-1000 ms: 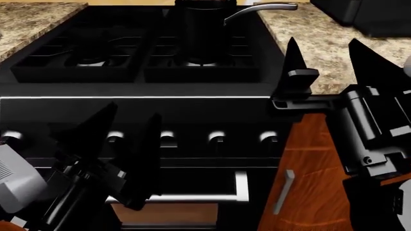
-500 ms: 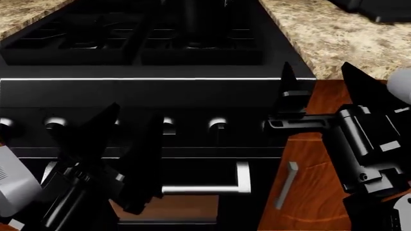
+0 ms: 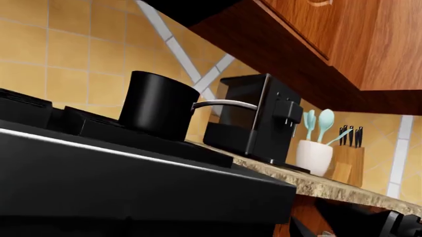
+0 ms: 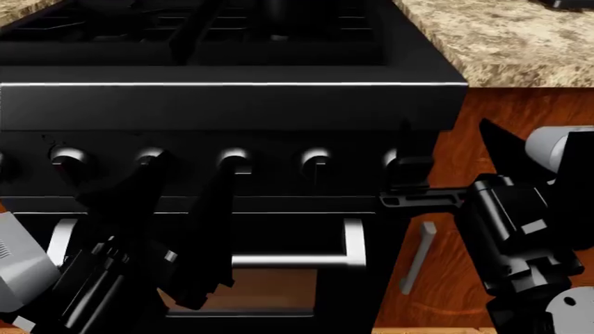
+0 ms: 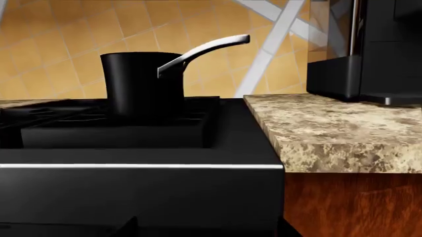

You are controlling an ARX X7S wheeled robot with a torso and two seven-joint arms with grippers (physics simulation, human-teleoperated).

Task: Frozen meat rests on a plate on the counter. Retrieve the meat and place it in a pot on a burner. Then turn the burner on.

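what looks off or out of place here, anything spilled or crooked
Nothing stands out. The pot sits upright on the stove grate, handle pointing toward the coffee machine. The counter shows no spill. Both tools, left and right, hang open and empty before the knobs.

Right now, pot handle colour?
Silvery metal handle on the black pot; clearest in the right wrist view.

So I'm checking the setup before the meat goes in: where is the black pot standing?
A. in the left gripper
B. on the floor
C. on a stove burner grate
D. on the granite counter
C: the pot stands on the stove grate, beside the counter.
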